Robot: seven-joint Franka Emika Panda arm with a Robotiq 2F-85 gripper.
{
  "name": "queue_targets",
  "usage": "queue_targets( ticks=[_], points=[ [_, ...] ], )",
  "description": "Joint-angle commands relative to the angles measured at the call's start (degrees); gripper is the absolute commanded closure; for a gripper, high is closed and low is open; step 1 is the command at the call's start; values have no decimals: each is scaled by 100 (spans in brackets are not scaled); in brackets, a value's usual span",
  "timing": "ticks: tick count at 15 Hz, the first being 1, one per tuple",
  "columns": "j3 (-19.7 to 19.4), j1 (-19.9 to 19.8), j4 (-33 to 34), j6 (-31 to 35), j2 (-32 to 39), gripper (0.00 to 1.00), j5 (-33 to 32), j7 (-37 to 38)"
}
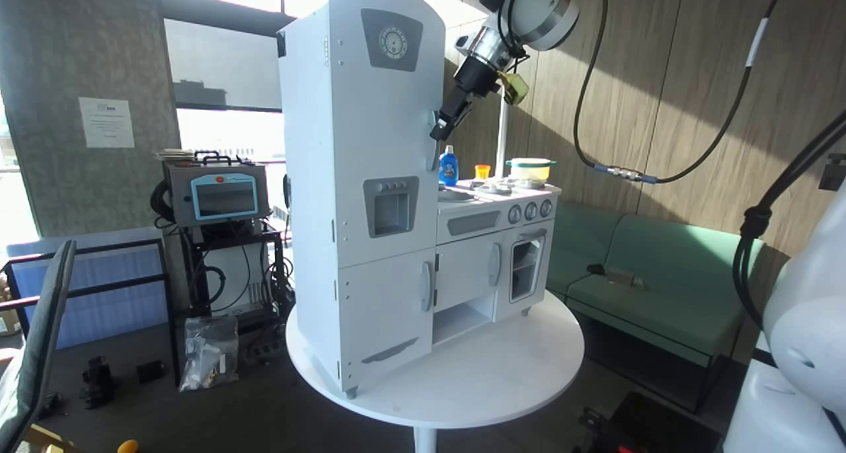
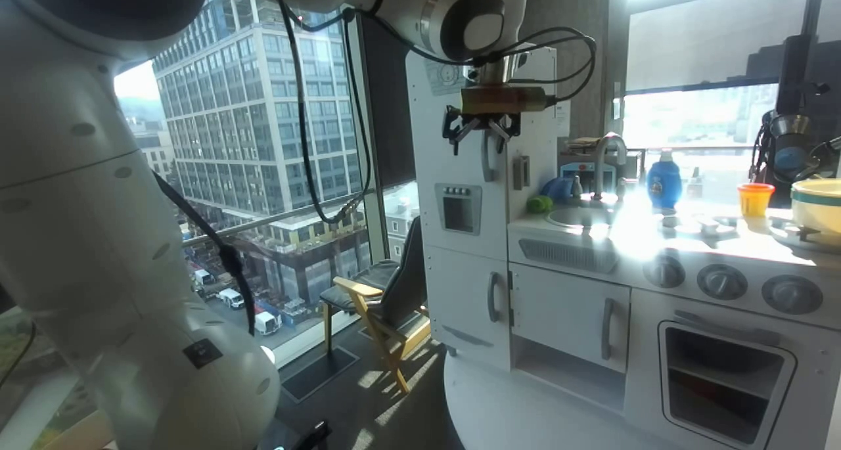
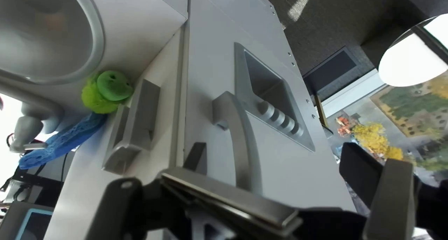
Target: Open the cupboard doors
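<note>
A white toy kitchen has a tall cupboard with a shut upper door [image 1: 390, 122] [image 2: 453, 167] and a shut lower door [image 1: 377, 294] [image 2: 463, 292]. The upper door's grey curved handle [image 1: 431, 154] shows in both exterior views and in the wrist view [image 3: 243, 145]. My gripper [image 1: 443, 129] is open at the upper part of this handle, fingers pointing down [image 2: 478, 149]. In the wrist view the handle lies between the spread fingers [image 3: 280, 161], nearer the left one. I cannot tell whether a finger touches it. The small cabinet door [image 1: 464, 274] and oven door [image 1: 527, 268] are also shut.
The kitchen stands on a round white table [image 1: 489, 380]. On its counter are a blue bottle [image 1: 448, 166], an orange cup [image 2: 755, 199], a pot [image 1: 531, 168] and a faucet [image 2: 608, 161]. A grey holder [image 3: 134, 124] is on the cupboard's side wall, near a green toy [image 3: 108, 91].
</note>
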Motion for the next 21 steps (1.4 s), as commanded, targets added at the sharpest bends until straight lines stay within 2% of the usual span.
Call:
queue_targets(
  ticks=[1,7,10,12,14,16,18,21],
  points=[
    [-15,12,-202,-309,-235,0,290,-540],
    [-103,28,-516,-602,-487,0,833,-1215],
    [-57,-84,-708,-698,-737,0,481,-959],
    [-43,-130,-738,-1072,-896,0,112,-833],
    [99,-259,-682,-1438,-1010,0,-631,-160],
    [204,-332,-679,-1426,-1144,0,-1247,433],
    [251,-361,-537,-1298,-1120,0,-1643,1067],
    [209,-324,-113,-1039,-769,0,-1753,1969]
  ],
)
